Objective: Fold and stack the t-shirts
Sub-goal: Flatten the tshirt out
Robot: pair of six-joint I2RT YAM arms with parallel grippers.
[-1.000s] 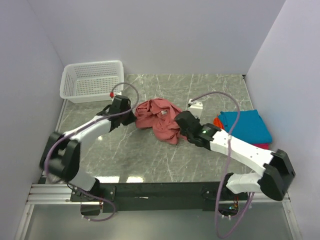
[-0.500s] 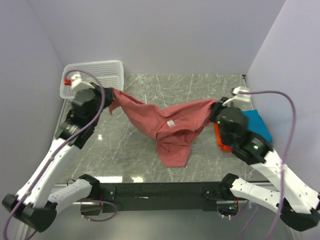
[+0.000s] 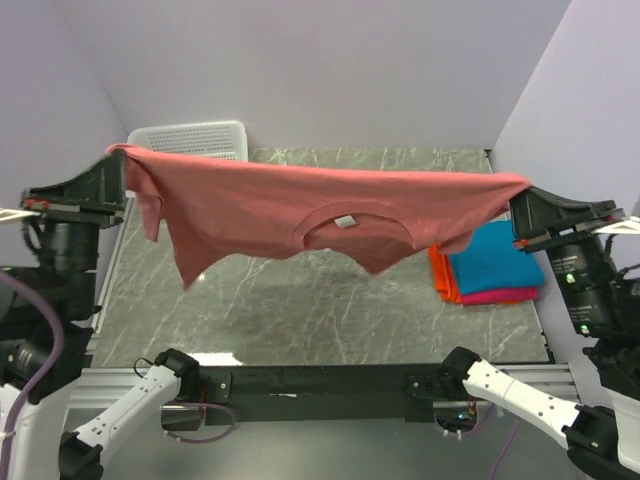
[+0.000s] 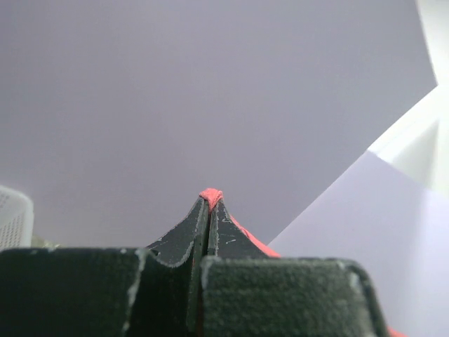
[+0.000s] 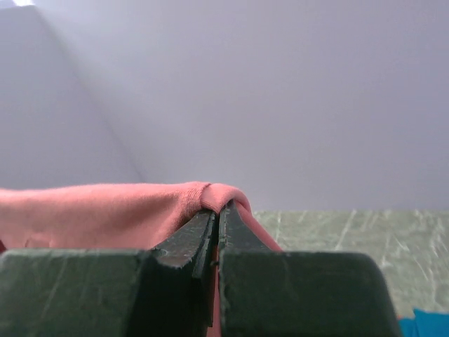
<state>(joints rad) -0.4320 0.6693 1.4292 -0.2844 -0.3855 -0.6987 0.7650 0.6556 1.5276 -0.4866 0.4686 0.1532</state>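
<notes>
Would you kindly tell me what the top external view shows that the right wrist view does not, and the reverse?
Only the top view: the salmon-red t-shirt spread full width between the left gripper and right gripper, its neck label, the white basket, the folded orange tee and pink tee. Only the right wrist: close up, jaws shut on a fold of cloth. Both: that shirt, the right gripper, the marble table, the teal tee.

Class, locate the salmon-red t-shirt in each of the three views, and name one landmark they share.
Top external: salmon-red t-shirt stretched wide across the upper middle.
Left wrist: only a red tip at centre, pinched in the left tool.
Right wrist: left of centre, hanging from the right tool.
Shared landmark: the lilac wall.
</notes>
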